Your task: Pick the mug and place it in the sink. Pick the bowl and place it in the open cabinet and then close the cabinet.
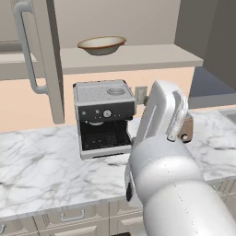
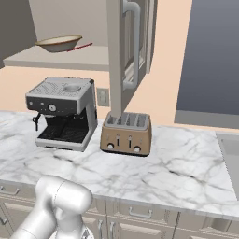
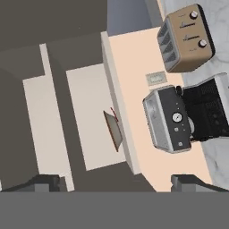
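The tan bowl [image 1: 102, 44] [image 2: 59, 43] rests upright on the beige shelf [image 1: 138, 57] of the open cabinet. Its taupe door [image 1: 46, 60] [image 2: 115, 56] stands swung out, with a long silver handle [image 1: 25, 50]. In the hand view the bowl [image 3: 114, 129] appears edge-on on the shelf, well ahead of my gripper [image 3: 117, 183]. The two dark fingertips [image 3: 42, 182] stand far apart, open with nothing between them. A corner of the grey sink [image 2: 228, 154] [image 1: 228, 113] shows at the right. The mug is out of view.
A silver coffee machine [image 1: 103, 117] [image 2: 63, 112] [image 3: 172, 118] and a tan toaster [image 2: 127, 133] [image 3: 185, 38] stand on the marble counter [image 1: 41, 161] below the shelf. Cream drawer fronts [image 2: 135, 214] run under the counter edge.
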Motion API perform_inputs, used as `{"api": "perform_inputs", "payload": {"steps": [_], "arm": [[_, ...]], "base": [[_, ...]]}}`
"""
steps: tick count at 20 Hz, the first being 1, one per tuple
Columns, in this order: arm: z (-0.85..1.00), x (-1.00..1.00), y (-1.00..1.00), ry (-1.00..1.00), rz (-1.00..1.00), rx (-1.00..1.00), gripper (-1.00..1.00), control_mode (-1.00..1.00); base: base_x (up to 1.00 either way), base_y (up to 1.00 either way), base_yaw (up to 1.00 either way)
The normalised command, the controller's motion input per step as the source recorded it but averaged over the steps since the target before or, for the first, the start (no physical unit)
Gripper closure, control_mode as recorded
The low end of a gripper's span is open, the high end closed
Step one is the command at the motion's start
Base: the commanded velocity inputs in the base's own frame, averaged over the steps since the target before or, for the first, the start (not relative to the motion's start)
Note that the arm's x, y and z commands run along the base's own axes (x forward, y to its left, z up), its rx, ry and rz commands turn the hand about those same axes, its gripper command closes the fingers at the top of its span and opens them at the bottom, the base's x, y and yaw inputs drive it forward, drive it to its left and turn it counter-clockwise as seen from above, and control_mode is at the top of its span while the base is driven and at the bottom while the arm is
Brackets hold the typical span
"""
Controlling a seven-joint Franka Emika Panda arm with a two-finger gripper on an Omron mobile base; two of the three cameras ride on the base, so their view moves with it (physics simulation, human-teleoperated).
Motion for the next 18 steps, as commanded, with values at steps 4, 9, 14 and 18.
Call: {"api": "perform_inputs", "payload": {"steps": [4, 9, 14, 18], "arm": [[-0.22, 0.0, 0.48, 0.0, 0.0, -0.02, -1.0, -1.0], [-0.4, 0.06, 0.48, 0.0, 0.0, 0.0, -1.0, -1.0], [-0.24, 0.45, 0.3, 0.04, 0.0, 0.0, -1.0, -1.0], [-0.24, 0.52, 0.39, 0.07, 0.0, 0.0, -1.0, -1.0]], "base": [[0.0, 0.0, 0.0], [0.0, 0.0, 0.0], [0.0, 0.0, 0.0], [0.0, 0.0, 0.0]]}}
